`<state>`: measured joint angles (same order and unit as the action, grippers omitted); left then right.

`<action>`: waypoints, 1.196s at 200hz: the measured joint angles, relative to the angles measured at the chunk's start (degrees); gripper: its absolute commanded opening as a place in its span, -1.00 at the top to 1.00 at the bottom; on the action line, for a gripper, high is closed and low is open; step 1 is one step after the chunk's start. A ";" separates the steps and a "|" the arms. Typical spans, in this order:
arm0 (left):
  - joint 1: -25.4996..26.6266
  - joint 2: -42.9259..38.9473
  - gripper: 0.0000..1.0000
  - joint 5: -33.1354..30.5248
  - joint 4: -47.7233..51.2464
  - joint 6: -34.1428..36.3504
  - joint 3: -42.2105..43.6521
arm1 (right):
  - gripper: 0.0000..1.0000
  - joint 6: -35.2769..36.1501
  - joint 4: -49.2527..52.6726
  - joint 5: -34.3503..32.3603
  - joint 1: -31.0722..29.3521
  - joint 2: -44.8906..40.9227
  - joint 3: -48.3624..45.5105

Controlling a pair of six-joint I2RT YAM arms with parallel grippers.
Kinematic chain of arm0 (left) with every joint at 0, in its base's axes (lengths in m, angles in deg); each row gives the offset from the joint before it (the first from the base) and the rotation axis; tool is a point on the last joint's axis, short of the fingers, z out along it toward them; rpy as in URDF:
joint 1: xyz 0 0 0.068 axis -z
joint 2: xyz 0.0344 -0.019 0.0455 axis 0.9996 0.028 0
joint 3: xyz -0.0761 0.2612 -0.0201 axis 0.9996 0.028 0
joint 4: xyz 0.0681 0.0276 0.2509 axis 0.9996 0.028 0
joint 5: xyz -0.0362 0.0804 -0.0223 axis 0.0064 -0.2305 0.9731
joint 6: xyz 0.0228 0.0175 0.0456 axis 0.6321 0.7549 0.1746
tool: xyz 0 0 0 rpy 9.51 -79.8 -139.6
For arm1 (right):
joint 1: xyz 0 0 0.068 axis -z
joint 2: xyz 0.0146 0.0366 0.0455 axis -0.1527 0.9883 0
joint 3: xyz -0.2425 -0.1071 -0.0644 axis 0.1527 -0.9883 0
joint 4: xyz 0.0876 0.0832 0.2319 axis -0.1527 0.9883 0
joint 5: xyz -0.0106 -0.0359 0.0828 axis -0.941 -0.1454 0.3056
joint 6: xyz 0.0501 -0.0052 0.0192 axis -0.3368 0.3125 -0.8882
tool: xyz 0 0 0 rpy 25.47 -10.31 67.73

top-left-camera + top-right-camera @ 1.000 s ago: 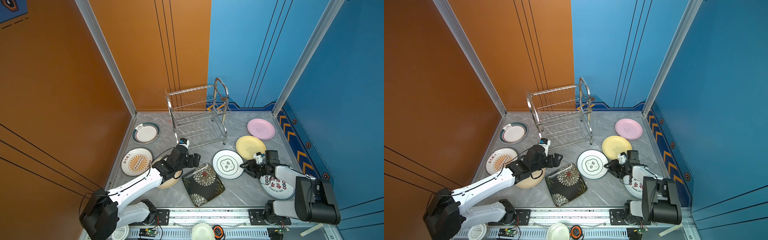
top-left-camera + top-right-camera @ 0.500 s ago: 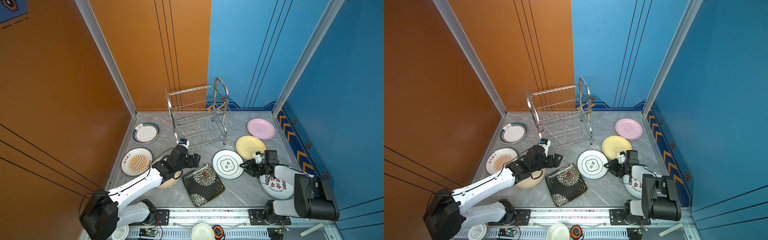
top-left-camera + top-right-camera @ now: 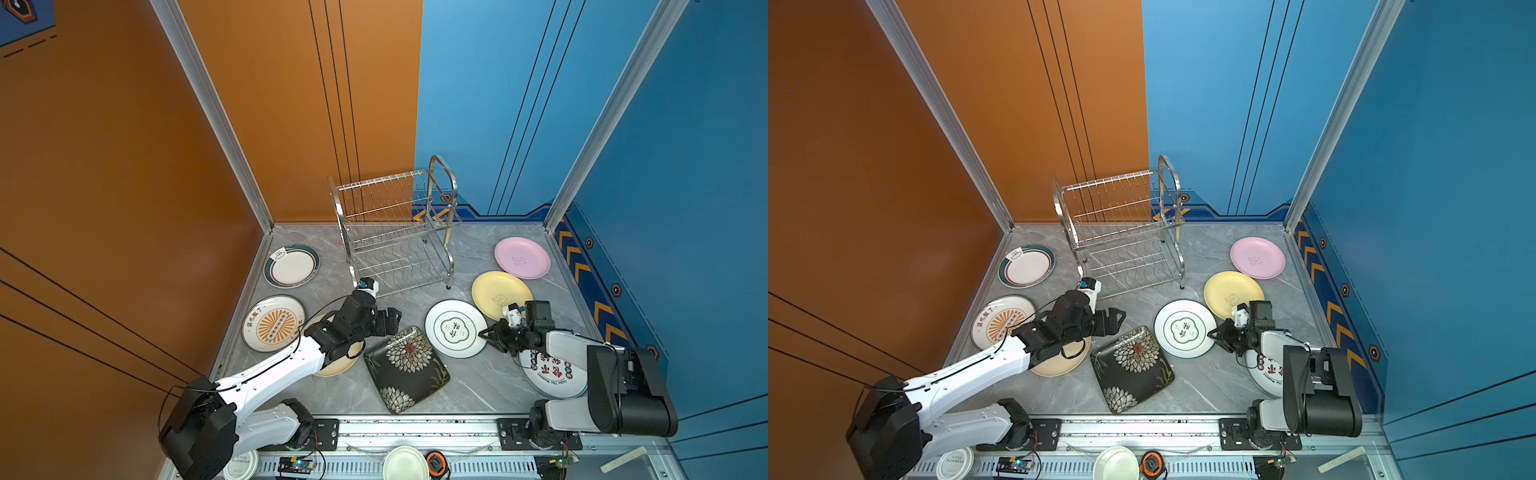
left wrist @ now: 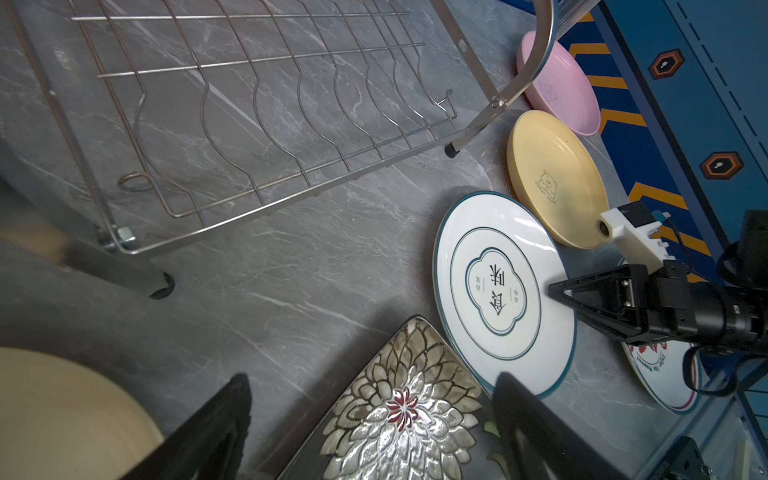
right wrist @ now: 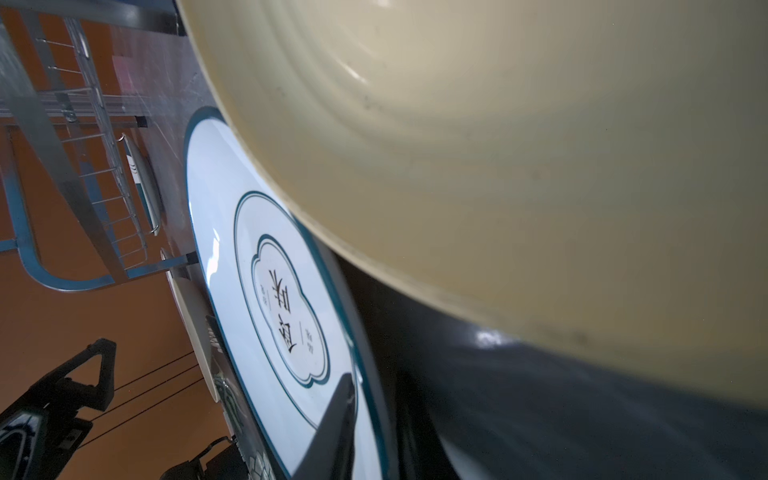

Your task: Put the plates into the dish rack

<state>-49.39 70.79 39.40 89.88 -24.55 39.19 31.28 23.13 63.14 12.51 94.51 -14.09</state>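
Right gripper — fingers pinched narrow on the right rim of the green-rimmed white plate, centre-right in both top views. Left gripper — fingers spread wide over the upper corner of the square black floral plate, lower centre. Dish rack stands mid-frame, above both plates.
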 measured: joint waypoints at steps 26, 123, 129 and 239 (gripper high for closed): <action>0.00 0.00 -0.84 0.02 0.00 0.00 0.00 | 0.98 0.48 -0.94 1.79 -0.09 -0.07 0.00; -0.07 -0.85 -0.86 0.39 0.00 0.00 0.02 | 1.00 0.44 0.61 2.03 -0.09 -3.50 0.00; -0.07 -0.85 -0.86 0.52 0.00 0.00 0.02 | 1.00 0.44 1.42 1.81 -0.09 -4.55 0.00; -3.26 4.46 -0.86 16.22 -4.72 -2.56 -4.24 | 1.00 -0.63 12.76 4.87 -5.90 -19.43 10.49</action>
<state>-52.65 75.25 55.62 85.16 -27.11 34.95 30.65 35.90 68.01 6.61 75.08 -3.60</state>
